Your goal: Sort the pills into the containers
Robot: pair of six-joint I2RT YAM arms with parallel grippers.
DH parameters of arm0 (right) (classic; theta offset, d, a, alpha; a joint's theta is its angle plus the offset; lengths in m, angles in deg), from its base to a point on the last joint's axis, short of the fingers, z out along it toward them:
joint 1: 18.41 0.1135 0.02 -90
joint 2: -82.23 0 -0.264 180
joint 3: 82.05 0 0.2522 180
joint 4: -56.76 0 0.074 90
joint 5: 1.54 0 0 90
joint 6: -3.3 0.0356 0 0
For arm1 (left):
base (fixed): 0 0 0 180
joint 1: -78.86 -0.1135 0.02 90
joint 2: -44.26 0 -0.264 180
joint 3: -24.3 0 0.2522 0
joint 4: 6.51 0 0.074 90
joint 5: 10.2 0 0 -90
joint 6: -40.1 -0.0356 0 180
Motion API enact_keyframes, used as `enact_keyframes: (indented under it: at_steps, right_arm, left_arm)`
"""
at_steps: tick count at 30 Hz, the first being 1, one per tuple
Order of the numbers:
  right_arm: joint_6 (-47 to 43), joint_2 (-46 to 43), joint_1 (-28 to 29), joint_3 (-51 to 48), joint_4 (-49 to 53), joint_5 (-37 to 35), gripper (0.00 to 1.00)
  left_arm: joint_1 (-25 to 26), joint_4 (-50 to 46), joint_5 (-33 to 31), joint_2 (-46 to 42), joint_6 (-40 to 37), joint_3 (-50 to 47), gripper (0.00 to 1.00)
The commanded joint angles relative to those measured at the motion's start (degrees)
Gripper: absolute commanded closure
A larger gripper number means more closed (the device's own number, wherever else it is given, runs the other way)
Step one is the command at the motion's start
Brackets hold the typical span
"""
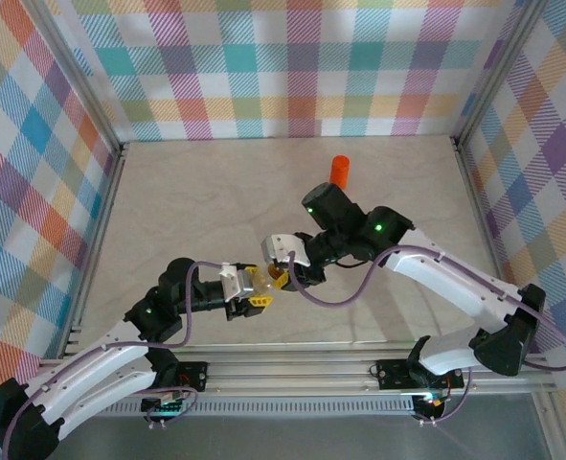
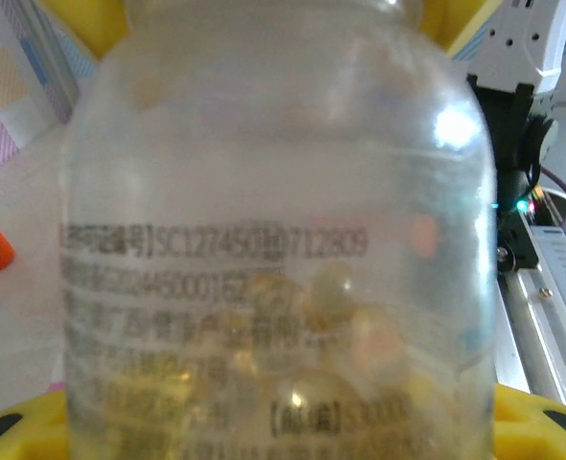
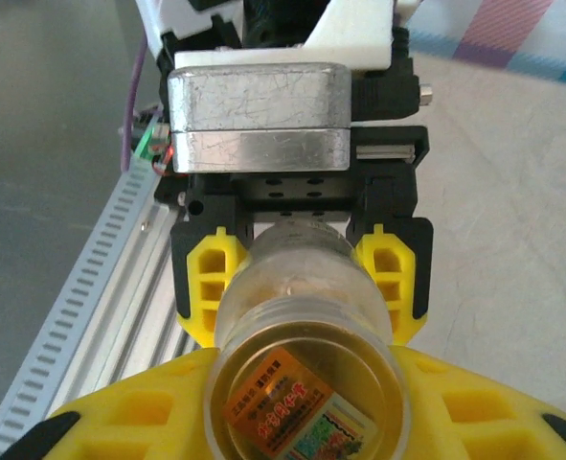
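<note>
High above the table (image 1: 196,192), the left gripper (image 1: 255,290) and right gripper (image 1: 284,277) meet at a clear bottle (image 1: 269,281).
From above, the left gripper clamps the clear bottle and the right gripper sits at its other end; an orange bottle (image 1: 339,171) stands upright well apart, toward the far edge. The left wrist view puts the bottle (image 2: 273,230) close up, with pale yellow pills (image 2: 316,287) heaped inside behind printed text. The right wrist view faces the bottle's round end (image 3: 306,402) between the right fingers (image 3: 120,412). Whether they press on it I cannot tell. Behind them the left fingers (image 3: 211,278) pinch the body.
</note>
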Motion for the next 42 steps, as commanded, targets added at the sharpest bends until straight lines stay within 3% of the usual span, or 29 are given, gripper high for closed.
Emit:
enact_keyframes:
  at_steps: [1, 16, 30, 35, 42]
  right_arm:
    - [-1.51, 4.23, 2.98, -2.17, 6.95, 1.93, 0.65]
    - [17.19, -0.99, 3.0, -13.51, -16.2, 10.49, 0.63]
    - [30.59, 3.12, 2.99, -4.37, -5.69, 5.09, 0.63]
    - [28.32, 4.57, 2.91, -2.46, -1.11, 1.17, 0.64]
    - [13.02, -1.36, 3.04, -9.06, -0.36, 1.35, 0.63]
  left_arm:
    - [0.36, 13.52, 0.17, -1.93, -0.06, 1.92, 1.0]
    - [0.37, 21.75, -10.21, -5.62, 0.3, -0.68, 1.0]
    - [0.47, 22.82, -13.75, -2.13, -5.35, 0.94, 1.0]
    - [0.41, 22.06, -13.39, -2.47, -4.21, 1.5, 1.0]
    - [0.38, 17.49, -7.74, -1.66, -2.46, 3.93, 1.0]
